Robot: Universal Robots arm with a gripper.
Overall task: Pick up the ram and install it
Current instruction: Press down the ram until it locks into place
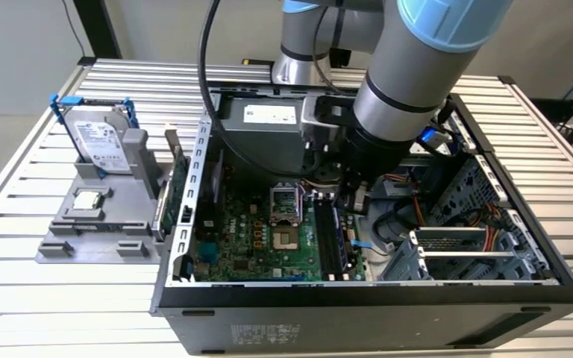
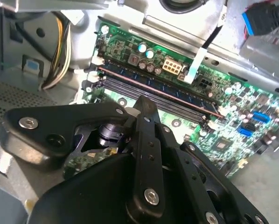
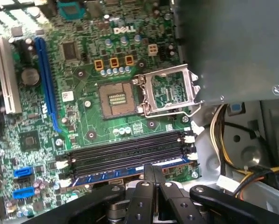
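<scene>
A slatted metal bench [image 1: 27, 224] carries an open computer case [image 1: 366, 298] with a green motherboard [image 3: 83, 116] inside. The ram [image 3: 130, 175] stands seated in the motherboard's outermost long slot, directly beneath the pincer [image 3: 152, 170]. The pincer's fingers [image 3: 149, 175] are pressed together, their tips on or just above the ram's top edge, holding nothing.

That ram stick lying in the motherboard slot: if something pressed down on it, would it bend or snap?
The ram looks like a thin flat board with chips, so probably stiff and light. It seems to sit edge-on in a long slot, so sideways force could likely crack it. The gripper sits right above it.
</scene>
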